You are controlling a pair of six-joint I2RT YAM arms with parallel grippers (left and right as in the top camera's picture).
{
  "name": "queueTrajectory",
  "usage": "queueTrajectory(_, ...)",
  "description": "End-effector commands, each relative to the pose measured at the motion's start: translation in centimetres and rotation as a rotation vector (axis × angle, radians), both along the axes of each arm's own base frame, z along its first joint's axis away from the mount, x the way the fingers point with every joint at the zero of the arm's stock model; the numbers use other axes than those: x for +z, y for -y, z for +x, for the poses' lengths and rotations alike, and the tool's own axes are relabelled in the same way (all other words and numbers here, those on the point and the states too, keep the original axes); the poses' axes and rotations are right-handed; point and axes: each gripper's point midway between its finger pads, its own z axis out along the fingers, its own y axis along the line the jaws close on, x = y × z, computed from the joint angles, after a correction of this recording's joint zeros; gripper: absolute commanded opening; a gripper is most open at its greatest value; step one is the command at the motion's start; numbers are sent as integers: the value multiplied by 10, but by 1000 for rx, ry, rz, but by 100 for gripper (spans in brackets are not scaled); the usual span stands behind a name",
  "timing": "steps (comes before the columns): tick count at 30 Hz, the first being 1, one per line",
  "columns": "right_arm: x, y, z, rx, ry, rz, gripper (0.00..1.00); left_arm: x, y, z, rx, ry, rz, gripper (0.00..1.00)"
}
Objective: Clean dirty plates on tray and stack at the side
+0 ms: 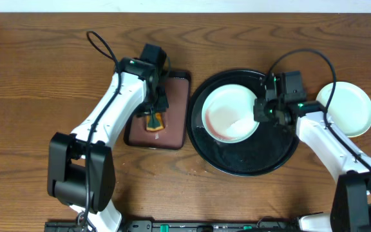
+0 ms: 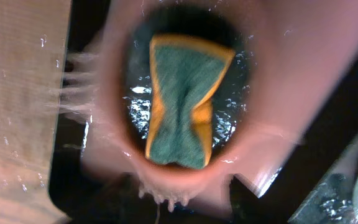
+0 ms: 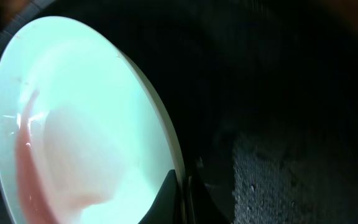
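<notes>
- Progress-wise I'm calling this roughly midway. One pale plate (image 1: pixel 345 108) is sitting off on the tabletop (image 1: pixel 31 77) to the right of the round black tray (image 1: pixel 250 164), so that's looking like the "stack at the side" getting started. I'm only seeing one outline there, so I can't tell if another is hiding under it.
- The smeared plate (image 1: pixel 230 116) is held up just above the black tray, toward its left-centre. It's showing a pinkish-red wash across the bowl, so I'm not counting it as clean yet.
- The right end effector (image 1: pixel 263 106) is pinching that plate's right rim. In the wrist view the closed fingertips (image 3: pixel 173 196) are sitting right at the edge.
- The left end effector (image 1: pixel 154 111) is hovering over the yellow-and-green sponge (image 2: pixel 185 106), which is lying on the wet rectangular brown tray (image 1: pixel 176 96). The wrist view is coming out way too blurry, but the gripper is opening.
- What I'm guessing is left: finishing the wipe on the smeared plate, then moving it over beside or onto the one at the side.
</notes>
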Motion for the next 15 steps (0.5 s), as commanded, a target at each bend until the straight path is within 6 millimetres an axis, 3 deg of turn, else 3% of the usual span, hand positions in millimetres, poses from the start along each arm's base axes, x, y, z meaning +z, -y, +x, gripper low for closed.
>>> queueTrajectory(1, 33, -17, 14, 62, 77, 6, 1, 16, -9, 5, 8, 31, 0, 62)
queueTrajectory(5, 59, -37, 25, 102, 140, 21, 1, 47, -20, 8, 49, 92, -42, 68)
queueTrajectory(9, 87, -63, 34, 139, 208, 45, 1, 92, -29, 6, 105, 198, -168, 70)
queueTrajectory(15, 123, -119, 40, 215, 370, 46, 1, 166, -56, -17, 168, 410, -243, 71)
